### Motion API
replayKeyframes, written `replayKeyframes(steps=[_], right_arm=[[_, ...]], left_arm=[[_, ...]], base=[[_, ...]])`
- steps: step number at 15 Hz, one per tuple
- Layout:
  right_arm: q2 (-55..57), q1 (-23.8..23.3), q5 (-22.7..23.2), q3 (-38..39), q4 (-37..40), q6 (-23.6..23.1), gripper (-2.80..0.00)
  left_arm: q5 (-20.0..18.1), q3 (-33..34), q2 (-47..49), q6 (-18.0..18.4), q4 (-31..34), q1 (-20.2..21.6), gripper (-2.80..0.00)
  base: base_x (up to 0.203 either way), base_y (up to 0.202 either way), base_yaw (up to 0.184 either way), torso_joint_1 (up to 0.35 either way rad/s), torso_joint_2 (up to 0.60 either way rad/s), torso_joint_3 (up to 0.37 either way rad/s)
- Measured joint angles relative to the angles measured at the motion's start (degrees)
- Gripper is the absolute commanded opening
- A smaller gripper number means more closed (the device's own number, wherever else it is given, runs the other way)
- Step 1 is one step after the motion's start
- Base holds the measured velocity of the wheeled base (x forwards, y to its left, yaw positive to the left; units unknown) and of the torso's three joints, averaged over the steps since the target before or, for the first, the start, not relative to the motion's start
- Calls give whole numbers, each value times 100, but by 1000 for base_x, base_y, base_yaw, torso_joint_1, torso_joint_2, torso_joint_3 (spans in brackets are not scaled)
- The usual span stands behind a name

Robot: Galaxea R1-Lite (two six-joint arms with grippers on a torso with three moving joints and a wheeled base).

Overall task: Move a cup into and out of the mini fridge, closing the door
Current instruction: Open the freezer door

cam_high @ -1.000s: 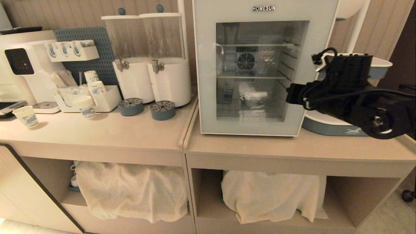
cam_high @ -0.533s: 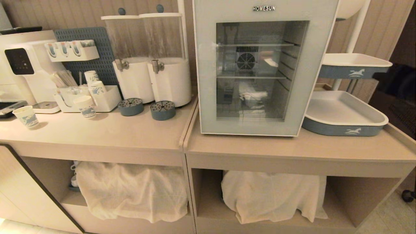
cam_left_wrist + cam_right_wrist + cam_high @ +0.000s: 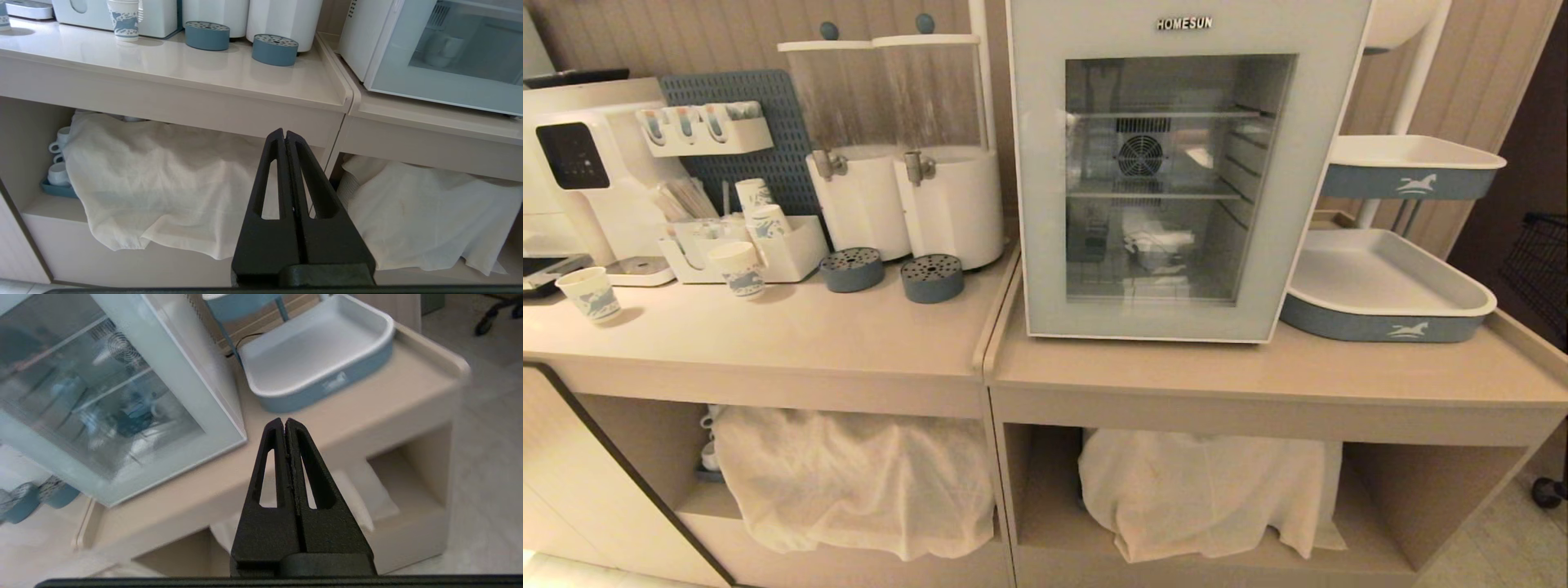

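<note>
Our right arm has left the head view's right side. We see the small white ceramic cup [image 3: 1156, 245] inside the white glass-doored HOMESUN mini fridge [image 3: 1176, 171], centre frame, door [image 3: 1037, 188] closed; our right gripper [image 3: 284, 421] and left gripper [image 3: 284, 132] keep jaws clenched empty, well apart from it.

The left gripper [image 3: 285, 136] is matte black plastic: two flat tapering fingers, each cut through with a long narrow triangular slot, rising from a broad black base block. The right gripper [image 3: 284, 424] is the same, its inner seam slightly rough.
</note>
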Motion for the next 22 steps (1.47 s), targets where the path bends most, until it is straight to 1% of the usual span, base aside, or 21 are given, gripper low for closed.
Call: replayKeyframes(steps=[2,5,7,8,9,11,13,15,17,18,19,21,22], right_arm=[[-770,-75,143,351,308,52,-280],[-1847,-145,354,654,996,82,-280],[-2554,-223,588,809,1317,14,-280],[-2897,-249,721,917,1349,-85,-280],[-3178,-270,780,1081,1284,-183,-280],[-3486,-296,800,1605,661,-427,-280],[-3625,-303,793,2397,-328,-987,-280],[-3688,-308,811,3326,-1407,-1671,-280],[-3708,-308,888,4145,-2219,-2320,-280],[-3710,-308,967,4335,-2278,-2581,-280],[-3710,-310,1136,4411,-2089,-2704,-280],[-3710,-310,1730,4408,-1447,-2763,-280],[-3705,-308,1884,4311,-1049,-2763,-280]], left_arm=[[1,0,0,-1,-2,6,-280],[1,0,0,-1,-2,6,-280],[1,0,0,-1,-2,6,-280],[0,0,0,-1,-2,4,-280],[1,0,0,-1,-2,0,-280],[1,0,0,-3,-2,1,-280],[0,0,0,-1,-2,6,-280],[0,0,0,-1,-2,6,-280],[0,0,0,0,-2,6,-280],[-1,0,0,-1,-2,6,-280],[0,0,0,-1,-2,4,-280],[1,0,0,-1,0,1,-280],[0,0,0,-4,0,6,-280]], base=[[0,0,0,0,0,0],[0,0,0,0,0,0],[0,0,0,0,0,0],[0,0,0,0,0,0],[0,0,0,0,0,0],[0,0,0,0,0,0],[0,0,0,0,0,0],[0,0,0,0,0,0],[0,0,0,0,0,0],[0,0,0,0,0,0],[0,0,0,0,0,0],[0,0,0,0,0,0],[0,0,0,0,0,0]])
